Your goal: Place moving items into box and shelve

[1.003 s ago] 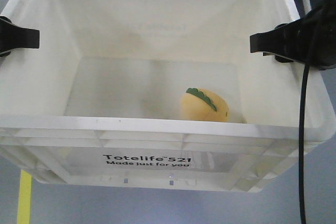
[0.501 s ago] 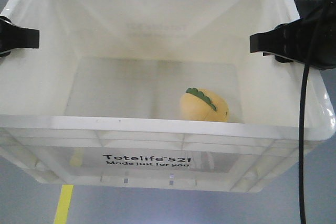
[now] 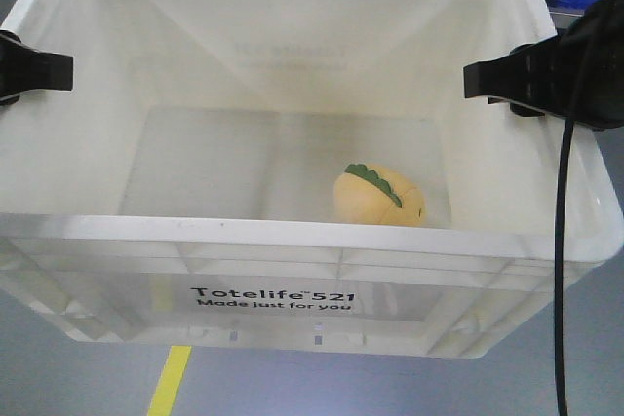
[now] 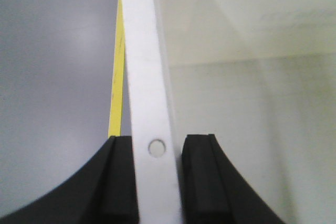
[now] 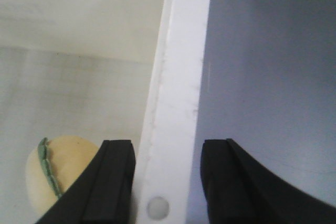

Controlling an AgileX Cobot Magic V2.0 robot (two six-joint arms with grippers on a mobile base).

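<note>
Floor stripe point(image 3: 169, 382) shifted right since prev. L fingers point(image 4: 118, 182) & R fingers point(image 5: 115, 182) clamp ribbed rim of white box point(image 3: 292, 231); rounded plush point(image 3: 375, 204) inside.

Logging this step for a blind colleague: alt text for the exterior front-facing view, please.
A large white plastic crate printed "Totelife 521" fills the view, its side rims clamped by the black left gripper and right gripper. A small yellow-orange plush toy with a green leaf strip lies inside near its front right; yellow floor tape shows below.
</note>
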